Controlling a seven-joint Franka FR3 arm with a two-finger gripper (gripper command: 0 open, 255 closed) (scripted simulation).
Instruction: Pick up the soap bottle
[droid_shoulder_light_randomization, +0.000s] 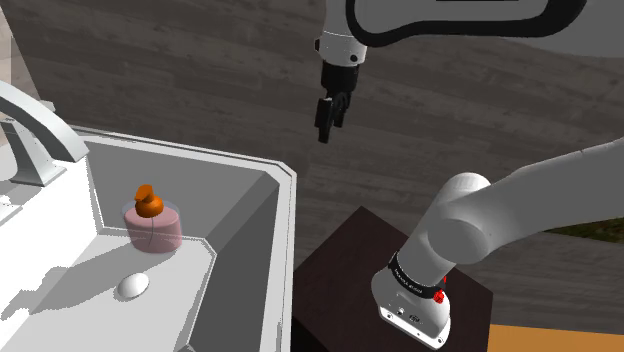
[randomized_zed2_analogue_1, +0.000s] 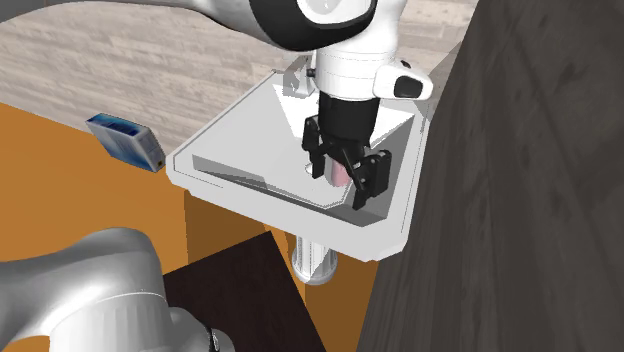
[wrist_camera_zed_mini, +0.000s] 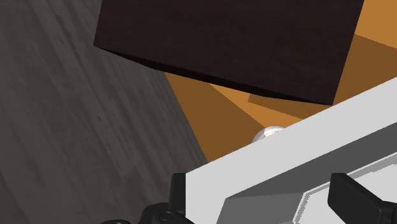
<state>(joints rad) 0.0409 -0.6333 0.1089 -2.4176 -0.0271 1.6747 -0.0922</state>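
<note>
While the arm (droid_shoulder_light_randomization: 450, 20) reaches in from high up, I see the gripper (droid_shoulder_light_randomization: 325, 128) hanging fingers-down above the sink (droid_shoulder_light_randomization: 250, 165), over its rim. Its fingers (wrist_camera_zed_mini: 348, 194) stand wide apart and grip nothing. The bottle (droid_shoulder_light_randomization: 152, 222), pink with an orange pump, stands upright in the basin, below the gripper and well apart from it.

White sink basin (droid_shoulder_light_randomization: 250, 225) with a pale grey faucet (droid_shoulder_light_randomization: 40, 125), bordered by a dark wood-grain surface (droid_shoulder_light_randomization: 200, 70), with an orange surface (randomized_zed2_analogue_1: 60, 170) alongside and pale plank flooring (randomized_zed2_analogue_1: 150, 50) beyond, softly shadowed.
</note>
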